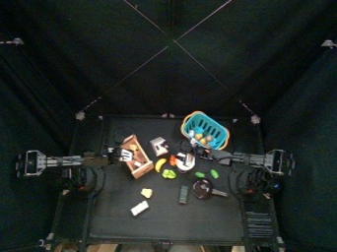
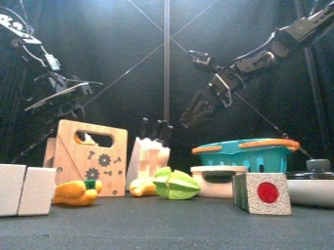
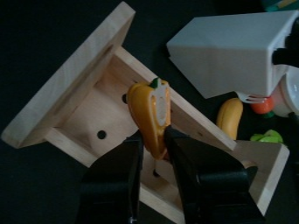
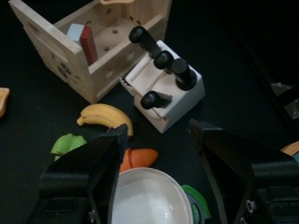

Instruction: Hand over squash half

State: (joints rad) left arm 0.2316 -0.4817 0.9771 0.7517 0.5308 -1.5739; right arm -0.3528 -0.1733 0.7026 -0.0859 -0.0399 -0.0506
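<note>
The squash half is long and yellow-orange and is held over the open wooden box. My left gripper hangs just above the box with its jaws a narrow gap apart. The squash's near end shows in that gap, and the jaws grip it. In the front view the left gripper is above the box. My right gripper is wide open and empty over the white bowl. In the front view it hangs high, right of the middle.
A white knife block stands right of the box. A banana, a green piece, a teal basket, a red-dot block, a pan and white blocks crowd the table.
</note>
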